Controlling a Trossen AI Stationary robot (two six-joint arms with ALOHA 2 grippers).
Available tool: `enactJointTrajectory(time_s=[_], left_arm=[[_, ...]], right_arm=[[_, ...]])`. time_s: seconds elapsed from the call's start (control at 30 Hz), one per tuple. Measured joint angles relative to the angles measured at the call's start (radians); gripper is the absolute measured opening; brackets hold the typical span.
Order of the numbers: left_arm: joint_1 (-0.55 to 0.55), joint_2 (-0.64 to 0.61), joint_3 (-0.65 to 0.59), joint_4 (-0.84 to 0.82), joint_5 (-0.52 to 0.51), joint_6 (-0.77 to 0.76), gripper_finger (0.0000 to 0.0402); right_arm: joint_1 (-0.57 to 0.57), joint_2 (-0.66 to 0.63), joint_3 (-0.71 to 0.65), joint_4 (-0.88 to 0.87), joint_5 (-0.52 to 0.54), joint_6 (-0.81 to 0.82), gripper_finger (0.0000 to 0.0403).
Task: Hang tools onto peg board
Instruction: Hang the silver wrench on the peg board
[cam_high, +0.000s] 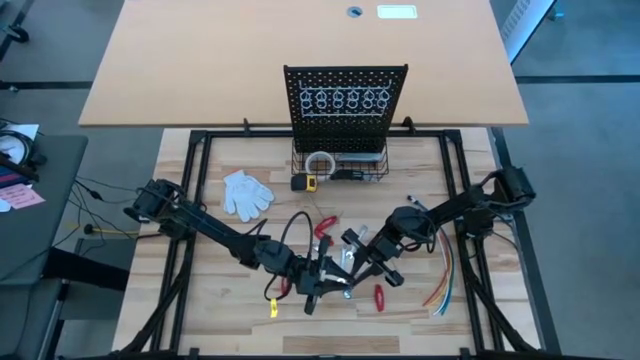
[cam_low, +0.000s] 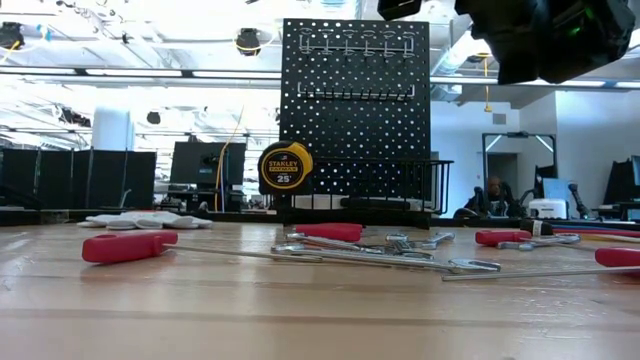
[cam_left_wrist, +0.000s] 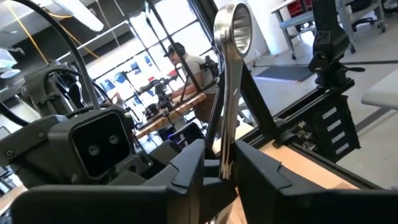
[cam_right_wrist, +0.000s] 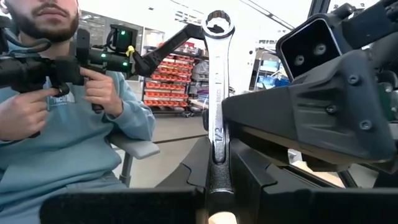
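Meeting low and centre in the overhead frame, well above the counter (cam_high: 220, 290): left tool (cam_high: 318, 290) and right tool (cam_high: 352, 262), tips nearly touching. Closed on a slim silver wrench (cam_left_wrist: 230, 74) in the left wrist view, ring end standing clear above the fingers (cam_left_wrist: 186, 168). Likewise pinched shut on a wrench (cam_right_wrist: 217, 93) in the right wrist view, shank caught low, ring free. Hard to say whether one wrench or two; by the look of it a single piece shared between both tools, probably a hand-over to re-grip it with the ring exposed for a hook. Well apart at upper centre of the overhead frame: the black peg board (cam_high: 345, 100), upright, its row of pale ring hooks (cam_high: 345, 99) bare, wire basket (cam_high: 340, 170) at its foot. Scattered across the counter below and not yet hung: more wrenches (cam_low: 400, 245) and red-handled screwdrivers (cam_low: 128, 245). Off to the left, a white glove (cam_high: 246, 192); at lower right, coloured wires (cam_high: 443, 275). Beyond the counter in the right wrist view, a seated person (cam_right_wrist: 62, 124).
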Motion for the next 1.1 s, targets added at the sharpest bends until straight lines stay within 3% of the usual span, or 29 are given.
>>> enactJointTrajectory(time_s=[0.5, 0.67, 0.8, 0.9, 1.1], left_arm=[[-0.001, 0.000, -0.002, -0.024, 0.015, -0.010, 0.0009], [-0.025, -0.002, -0.002, -0.065, -0.110, -0.013, 0.0008], [-0.048, -0.038, 0.012, -0.210, -0.314, -0.024, 0.0006], [-0.058, -0.075, 0.014, -0.276, -0.423, -0.058, 0.0006], [-0.062, -0.126, 0.014, -0.390, -0.440, -0.146, 0.0005]], right_arm=[[-0.005, 0.000, 0.000, -0.039, 0.046, 0.054, 0.0056], [-0.053, -0.001, 0.000, -0.090, 0.033, 0.153, 0.0101], [-0.109, -0.009, -0.003, -0.139, -0.014, 0.238, 0.0131], [-0.146, -0.059, -0.033, -0.154, 0.053, 0.281, 0.0133], [-0.198, -0.256, -0.154, -0.188, 0.310, 0.294, 0.0113]])
